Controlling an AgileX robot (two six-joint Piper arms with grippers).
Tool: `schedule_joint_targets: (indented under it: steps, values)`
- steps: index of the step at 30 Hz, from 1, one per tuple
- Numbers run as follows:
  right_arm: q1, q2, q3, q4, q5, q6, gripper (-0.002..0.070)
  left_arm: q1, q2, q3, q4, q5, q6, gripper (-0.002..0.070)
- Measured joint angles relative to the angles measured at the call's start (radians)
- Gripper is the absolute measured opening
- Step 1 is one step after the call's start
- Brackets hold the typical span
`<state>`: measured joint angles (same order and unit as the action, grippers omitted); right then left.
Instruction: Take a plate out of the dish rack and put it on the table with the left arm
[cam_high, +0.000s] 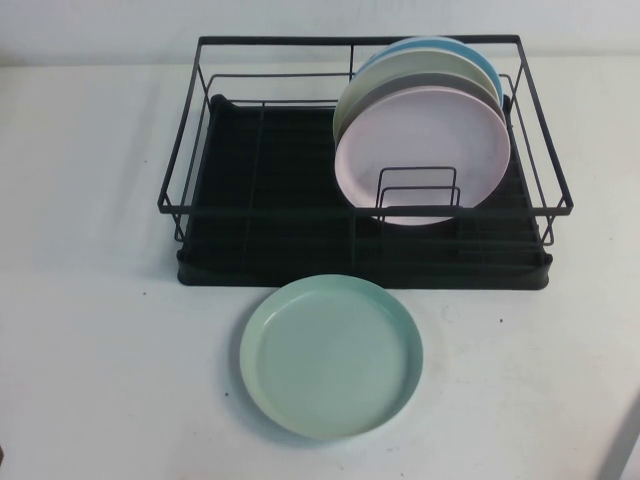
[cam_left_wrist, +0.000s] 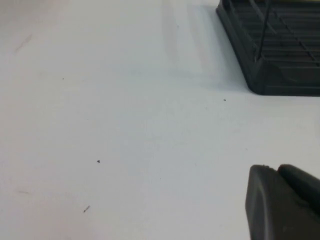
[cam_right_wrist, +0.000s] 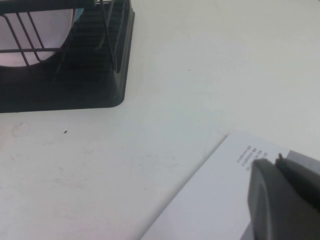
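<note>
The mint plate (cam_high: 331, 356) lies flat on the table (cam_high: 90, 330), face up, just in front of the rack (cam_high: 265, 215) and a touch left of its middle. Its far rim sits close to the rack's front edge; whether the two touch, I cannot tell. Nothing grips it.

In the rack, on the right side, more plates stand on edge, leaning back. The pink plate (cam_high: 425, 150) is foremost, propped behind a small wire divider (cam_high: 418, 192). Behind it a pale cream plate (cam_high: 400, 72), and at the very back a sliver of blue plate (cam_high: 478, 58). The left half of the rack shows only its black tray base (cam_high: 265, 215).

Neither arm shows in the high view. The left gripper (cam_left_wrist: 282, 202) appears only in its own wrist view, as a dark block at the corner, hanging over bare table with a corner of the rack (cam_left_wrist: 272, 47) some way off. Only part of it shows, so I cannot tell whether it is spread or pressed together.

The right gripper (cam_right_wrist: 285, 197) is the same story: a dark lump at the edge of its wrist view, and again I cannot tell how it stands. It hangs over a white printed sheet (cam_right_wrist: 210, 200) lying on the table, with the rack's other corner (cam_right_wrist: 107, 75) and a bit of pink plate (cam_right_wrist: 35, 30) farther off.
</note>
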<state>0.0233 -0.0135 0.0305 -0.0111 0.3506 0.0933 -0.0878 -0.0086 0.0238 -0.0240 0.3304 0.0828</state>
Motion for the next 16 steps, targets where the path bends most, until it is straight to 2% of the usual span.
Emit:
schedule_joint_targets:
  steps: [16]
  values:
    - [0.000,0.000,0.000,0.002,0.000,0.000,-0.0021,0.000,0.000,0.000,0.002,0.015,0.000,-0.0001]
